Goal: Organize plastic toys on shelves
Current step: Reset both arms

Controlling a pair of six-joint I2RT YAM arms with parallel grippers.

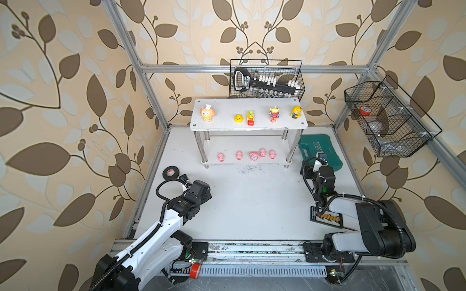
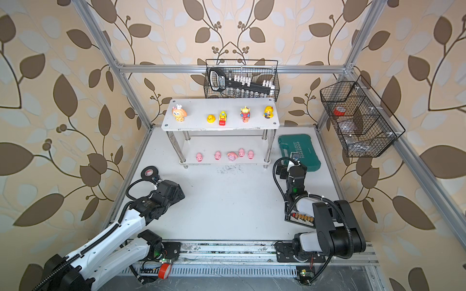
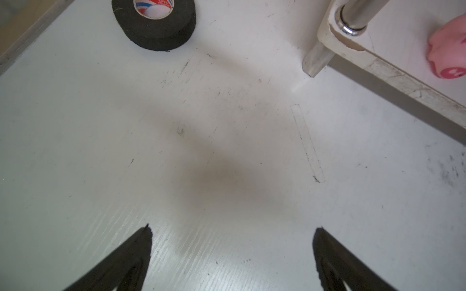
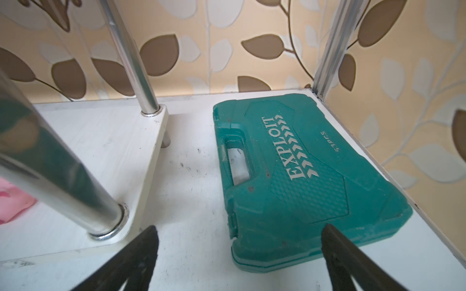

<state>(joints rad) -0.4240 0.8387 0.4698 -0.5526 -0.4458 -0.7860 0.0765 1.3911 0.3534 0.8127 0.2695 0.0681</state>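
Seemingly at the tail end of the sorting: no toy loose on the desk (image 1: 252, 201), all ten up on the shelves (image 1: 248, 129). On the top board (image 1: 227, 105), spaced in a row and upright: orange animal with bow (image 1: 207, 113), yellow duck (image 1: 238, 118), yellow-red vehicle (image 1: 250, 118) just beside it, green-headed alien (image 1: 274, 114), yellow doll (image 1: 296, 112). On the lower board (image 1: 242, 144), near the front edge: five pink piglets (image 1: 239, 155), four standing snout forward, the middle piglet (image 1: 254, 156) apparently tipped on its side and crowding its neighbour; impossible to say whether touching. As for the left pincer (image 3: 232, 229): spread wide, empty, low over bare desk, between the black tape roll (image 3: 153, 25) and the front-left leg (image 3: 360, 12), with the leftmost piglet (image 3: 448, 50) at the edge of the wrist view. As for the right pincer (image 4: 239, 229): likewise wide and empty, beside the front-right leg (image 4: 63, 176), pointed toward the green tool case (image 4: 302, 163). Probably only tidying left: righting the fallen piglet and giving it room. Calls for a low, level reach under the top board and between the legs, then a gentle squeeze on a small, rounded body likely to slip or roll, without bumping the neighbours. Glossy moulded plastic throughout, bright colours, seemingly light and easy to topple.
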